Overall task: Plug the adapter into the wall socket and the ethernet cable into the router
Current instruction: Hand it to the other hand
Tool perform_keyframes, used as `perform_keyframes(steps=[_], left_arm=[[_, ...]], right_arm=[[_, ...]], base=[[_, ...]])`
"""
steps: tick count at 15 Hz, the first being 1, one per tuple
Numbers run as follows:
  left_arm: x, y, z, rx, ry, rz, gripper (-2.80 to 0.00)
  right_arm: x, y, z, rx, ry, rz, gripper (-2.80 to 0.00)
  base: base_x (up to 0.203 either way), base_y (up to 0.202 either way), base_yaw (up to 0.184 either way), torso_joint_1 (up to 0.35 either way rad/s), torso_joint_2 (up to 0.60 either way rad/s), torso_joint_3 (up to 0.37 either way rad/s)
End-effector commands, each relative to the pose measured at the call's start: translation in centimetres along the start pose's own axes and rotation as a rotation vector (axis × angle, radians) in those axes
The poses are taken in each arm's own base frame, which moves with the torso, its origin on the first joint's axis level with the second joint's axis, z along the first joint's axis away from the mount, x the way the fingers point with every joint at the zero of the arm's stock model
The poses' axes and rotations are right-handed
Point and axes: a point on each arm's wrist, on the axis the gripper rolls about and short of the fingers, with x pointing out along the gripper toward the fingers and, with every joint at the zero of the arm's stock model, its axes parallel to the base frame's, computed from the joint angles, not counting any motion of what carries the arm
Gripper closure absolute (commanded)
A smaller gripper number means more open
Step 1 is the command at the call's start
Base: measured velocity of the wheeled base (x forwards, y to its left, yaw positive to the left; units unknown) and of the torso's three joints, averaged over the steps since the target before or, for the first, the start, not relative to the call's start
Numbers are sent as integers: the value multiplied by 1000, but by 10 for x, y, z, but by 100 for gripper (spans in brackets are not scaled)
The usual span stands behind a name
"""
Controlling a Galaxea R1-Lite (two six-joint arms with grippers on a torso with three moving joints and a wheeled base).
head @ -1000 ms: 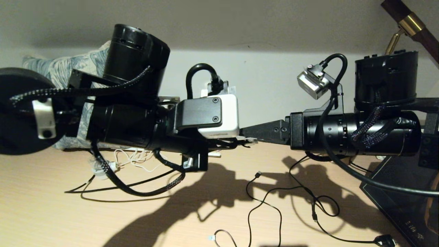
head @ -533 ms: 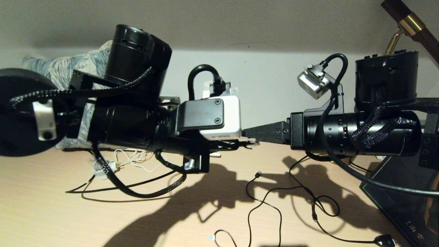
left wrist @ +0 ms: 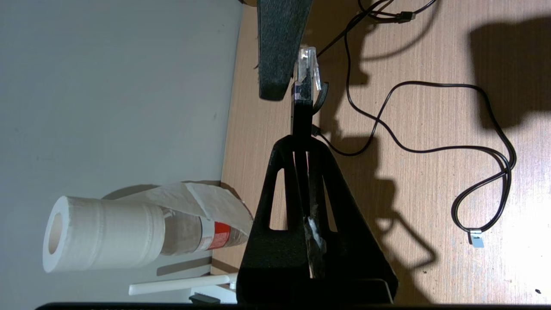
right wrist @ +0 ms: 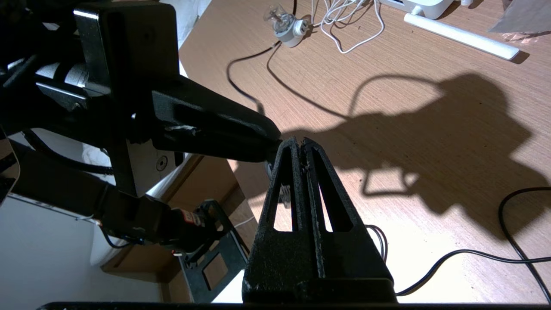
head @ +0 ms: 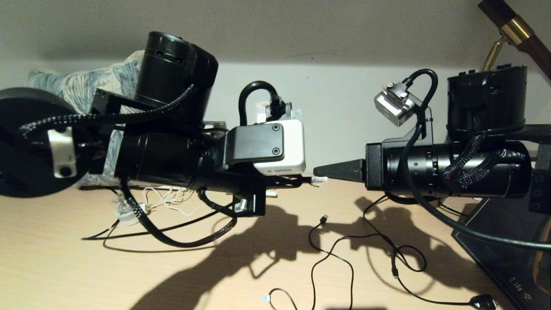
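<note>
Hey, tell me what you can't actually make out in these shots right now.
- Wall socket: in no view; in the head view the left arm blocks the wall behind it.
- Router: cut off by the right wrist view's edge; ports unseen.
- Adapter: partly hidden by the left arm's cable in the head view; the right wrist view shows it beside a tangle of white cord.
- Right gripper: shut next to the ethernet cable's clear connector, which the left gripper holds; whether it pinches the connector is unclear.
</note>
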Motion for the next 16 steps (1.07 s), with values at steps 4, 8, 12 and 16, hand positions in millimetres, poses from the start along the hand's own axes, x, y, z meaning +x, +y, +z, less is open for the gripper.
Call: perform_keyframes(steps=[4,8,12,16], left_arm=[[3,-2,-1,6,0,-9,0],[4,-5,-3,4,-3,-3,0],[6,-4,-3,3,-9,9,0],[8,-3,-5,-5,-4,9,0]], right_arm=[[-1,4,-1,-1,3,14,0],[-1,4,1,15,-9,-1,0],[0,2,-1,17,-15,-23,-280],[0,1,-4,18,-4,-22,-280]], base=[[0,0,0,0,0,0],[0,0,0,0,6,0],[0,0,0,0,0,0],[0,0,0,0,0,0]])
